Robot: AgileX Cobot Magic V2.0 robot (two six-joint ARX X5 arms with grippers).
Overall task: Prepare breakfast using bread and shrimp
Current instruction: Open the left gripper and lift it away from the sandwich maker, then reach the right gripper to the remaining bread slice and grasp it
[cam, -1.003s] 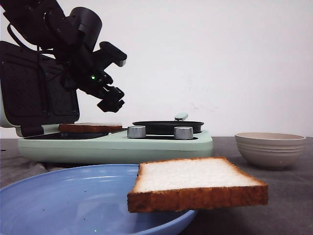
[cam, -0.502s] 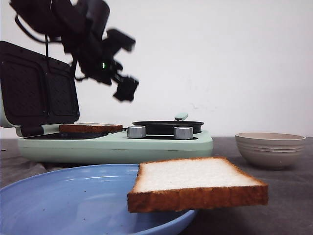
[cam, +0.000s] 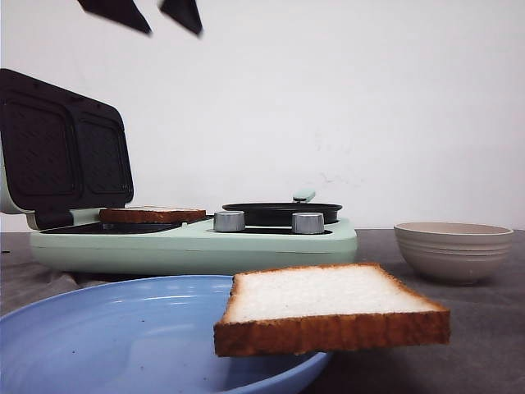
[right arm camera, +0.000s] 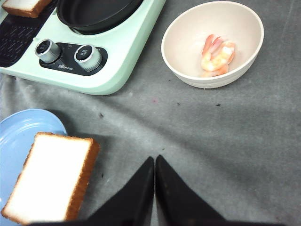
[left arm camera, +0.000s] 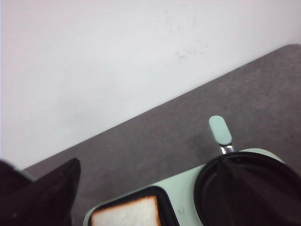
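Left claw (cam: 156,16) is high above the grill, only two dark finger tips in the front view; they stand apart with nothing between, so open and empty. Right claw (right arm camera: 154,176): fingers pressed together, empty, hovering over bare worktop (right arm camera: 244,141), touching nothing.

State of parts, relative to the grill (cam: 193,242):
- bread slice 1 (cam: 152,215) lies flat on the grill's open sandwich plate, lid (cam: 66,148) up behind it
- bread slice 2 (cam: 328,308) is in front of the grill, half on the blue plate (cam: 107,328), overhanging its rim
- shrimp (right arm camera: 217,55) is in the bowl (right arm camera: 181,40), beside the grill's pan (right arm camera: 94,14) end

My read: shrimp comes next. Right claw is nearest; it must open before descending into the bowl, pinch the shrimp body lightly, clear the rim, then drop it on slice 1. Slice 2 goes on top afterwards; grip it by the overhanging edge.
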